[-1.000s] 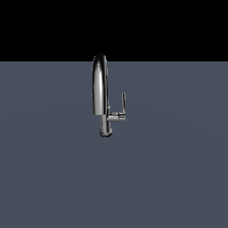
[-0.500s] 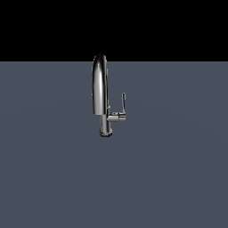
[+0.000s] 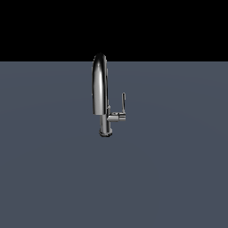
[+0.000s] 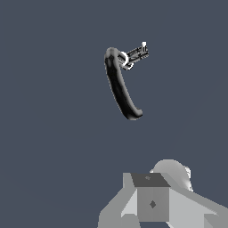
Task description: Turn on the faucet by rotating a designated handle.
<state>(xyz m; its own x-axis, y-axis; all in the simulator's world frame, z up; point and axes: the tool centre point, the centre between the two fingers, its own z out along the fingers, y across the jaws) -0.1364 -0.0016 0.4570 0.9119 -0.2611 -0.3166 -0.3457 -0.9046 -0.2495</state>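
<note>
Standing faucet (image 3: 101,95), upright handle (image 3: 123,102)

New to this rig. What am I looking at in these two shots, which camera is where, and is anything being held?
These are simulator renders, not photos. The machine is a single robot arm with a pincer at its end.

The exterior view comes from a camera off the arm. It shows a chrome faucet standing upright on a plain grey surface, with its small handle pointing up on the exterior view's right. The arm is not in that picture.

The wrist view comes from a camera on the arm, looking down on the same faucet and handle. The pale grey blocks at the picture's edge are part of the arm's own end. The pincer's fingers are in frame, with nothing seen held, and nothing touches the faucet.
</note>
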